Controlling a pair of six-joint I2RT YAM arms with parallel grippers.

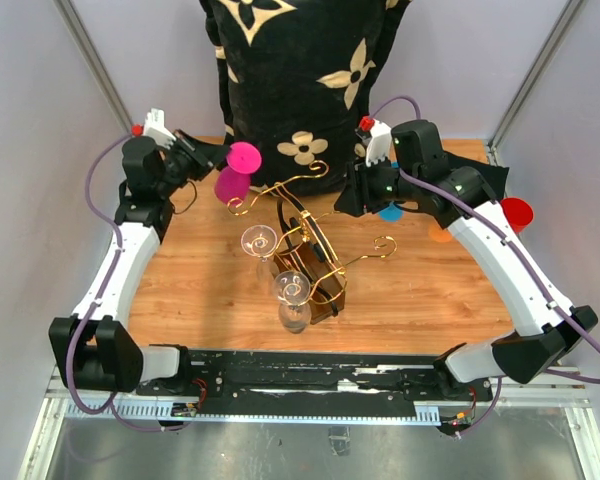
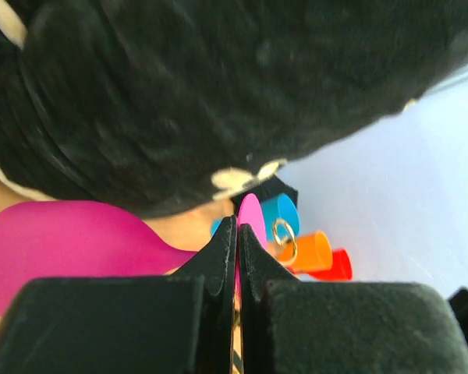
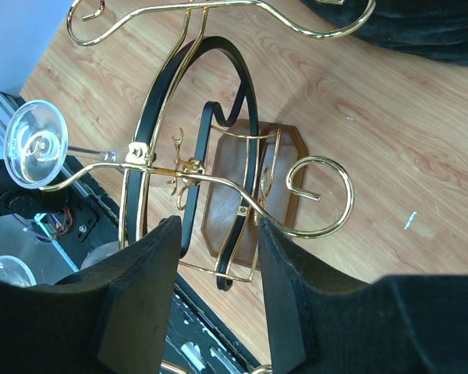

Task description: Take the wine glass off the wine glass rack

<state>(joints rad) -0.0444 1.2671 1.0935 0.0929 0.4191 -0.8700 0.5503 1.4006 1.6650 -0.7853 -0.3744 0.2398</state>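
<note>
Nearest the arm bases, two clear stemmed glasses [image 1: 292,290] hang foot-up from the gold wire wine glass rack with a dark wooden base [image 3: 230,156], which stands mid-table on the light wooden tabletop [image 1: 200,290]. Beside the rack, toward its back right, hovers the right gripper [image 3: 214,304], its fingers spread apart and holding nothing. Farther back on the left, the left gripper [image 2: 237,234] is pinched together on the thin stem of the magenta plastic wine glass [image 1: 235,175], held just beside the rack's far scroll arm; contact with the wire cannot be told. Behind stands a black cushion with cream flowers [image 1: 300,70].
</note>
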